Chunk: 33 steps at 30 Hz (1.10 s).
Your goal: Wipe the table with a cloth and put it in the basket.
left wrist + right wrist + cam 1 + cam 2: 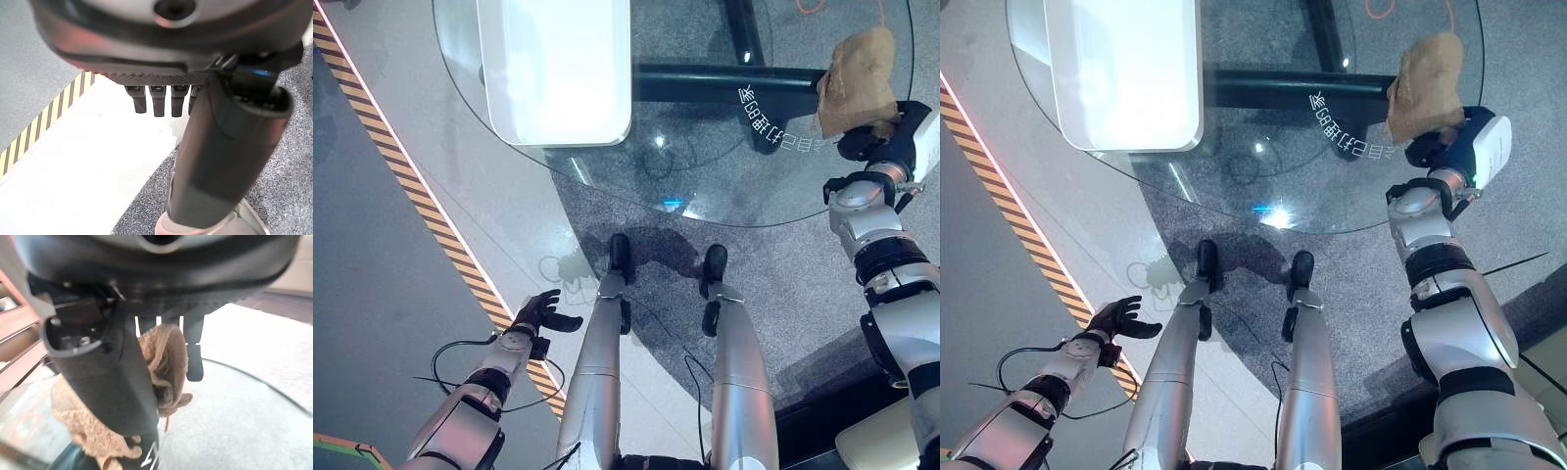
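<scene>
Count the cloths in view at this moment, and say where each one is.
1. The tan cloth is pinched in the right hand over the round glass table's right edge. The white basket stands at the table's left; its inside cannot be made out, so another could be hidden.

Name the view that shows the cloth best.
The left eye view: the whole tan cloth lies on the glass table, gripped by the right hand. The right eye view matches; the right wrist view shows folds between fingers.
</scene>
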### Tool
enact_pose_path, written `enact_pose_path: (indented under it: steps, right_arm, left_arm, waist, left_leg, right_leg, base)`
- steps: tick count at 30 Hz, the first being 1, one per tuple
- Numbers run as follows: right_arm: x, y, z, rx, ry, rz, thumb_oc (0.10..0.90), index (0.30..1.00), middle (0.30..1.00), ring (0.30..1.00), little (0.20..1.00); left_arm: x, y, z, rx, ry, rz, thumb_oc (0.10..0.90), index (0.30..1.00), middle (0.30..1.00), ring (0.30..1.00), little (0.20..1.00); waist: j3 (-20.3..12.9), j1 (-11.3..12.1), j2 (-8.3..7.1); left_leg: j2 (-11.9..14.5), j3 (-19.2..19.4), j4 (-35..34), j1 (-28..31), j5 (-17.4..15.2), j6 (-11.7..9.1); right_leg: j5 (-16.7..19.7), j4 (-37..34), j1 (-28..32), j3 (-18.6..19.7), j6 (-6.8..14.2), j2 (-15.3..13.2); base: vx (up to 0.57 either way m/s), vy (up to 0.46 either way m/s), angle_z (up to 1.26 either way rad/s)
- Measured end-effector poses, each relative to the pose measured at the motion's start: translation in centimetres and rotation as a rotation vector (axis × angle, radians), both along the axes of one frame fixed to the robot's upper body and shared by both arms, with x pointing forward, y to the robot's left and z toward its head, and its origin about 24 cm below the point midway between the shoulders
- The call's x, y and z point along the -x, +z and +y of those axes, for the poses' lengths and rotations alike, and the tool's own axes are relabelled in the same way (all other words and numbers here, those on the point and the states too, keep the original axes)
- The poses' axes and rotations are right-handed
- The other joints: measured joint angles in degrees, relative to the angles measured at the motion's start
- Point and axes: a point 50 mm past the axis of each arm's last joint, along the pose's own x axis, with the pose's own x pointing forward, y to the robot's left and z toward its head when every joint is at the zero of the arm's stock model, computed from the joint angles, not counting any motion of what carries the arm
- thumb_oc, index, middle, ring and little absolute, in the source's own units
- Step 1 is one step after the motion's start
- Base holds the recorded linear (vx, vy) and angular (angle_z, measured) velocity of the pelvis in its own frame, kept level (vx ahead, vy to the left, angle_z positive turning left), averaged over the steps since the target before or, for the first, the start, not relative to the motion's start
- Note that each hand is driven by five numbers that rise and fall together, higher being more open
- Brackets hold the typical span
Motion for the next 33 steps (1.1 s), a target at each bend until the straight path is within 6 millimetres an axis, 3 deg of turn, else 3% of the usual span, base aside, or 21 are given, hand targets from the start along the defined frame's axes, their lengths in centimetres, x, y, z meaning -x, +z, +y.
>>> enact_pose_path:
  steps: [9, 15, 29, 33]
  right_arm:
    - [-0.7, 1.1, 2.3, 0.189, 0.101, 0.065, 0.1, 0.3, 0.3, 0.3, 0.2]
    - [-1.1, 1.4, 5.0, 0.334, 0.209, 0.104, 0.1, 0.3, 0.3, 0.3, 0.2]
    - [-1.6, 1.3, 6.7, 0.434, 0.275, 0.156, 0.1, 0.3, 0.3, 0.3, 0.2]
    - [-1.6, 1.6, 7.2, 0.462, 0.299, 0.158, 0.1, 0.3, 0.3, 0.3, 0.2]
  left_arm:
    - [0.0, -0.2, -0.4, 0.009, -0.005, 0.002, 0.8, 0.9, 0.9, 0.9, 0.9]
    - [0.0, -0.2, -0.7, 0.015, -0.01, 0.0, 0.8, 0.9, 0.9, 0.9, 0.9]
    - [0.2, -0.8, -1.9, 0.039, -0.024, 0.011, 0.8, 0.9, 0.9, 0.9, 0.9]
    - [0.2, -0.9, -2.4, 0.048, -0.028, 0.011, 0.8, 0.9, 0.9, 0.9, 0.9]
  waist:
    - [-0.08, 0.13, 0.2]
    - [-0.2, 1.49, 0.64]
    - [-0.34, 1.87, 1.28]
    - [-0.36, 1.88, 2.1]
  left_leg:
    - [0.43, -0.2, -0.48, 0.35, 0.41, -0.59]
    - [0.8, -0.22, -1.71, 1.43, 1.01, -1.31]
    - [0.97, -0.35, -2.96, 2.85, 1.24, -1.57]
    - [0.97, -0.35, -2.99, 2.86, 1.24, -1.57]
  right_leg:
    - [0.06, 0.58, -0.13, -0.31, -0.29, 0.3]
    - [-0.49, 1.25, -0.1, -0.36, -1.24, 0.6]
    - [-1.29, 1.99, 0.4, -0.56, -1.78, 0.68]
    - [-1.35, 2.02, 0.41, -0.57, -1.8, 0.68]
  base:
    - [0.0, 0.0, 0.0]
    - [0.0, 0.0, 0.0]
    - [0.0, 0.001, 0.01]
    - [0.0, 0.0, 0.0]
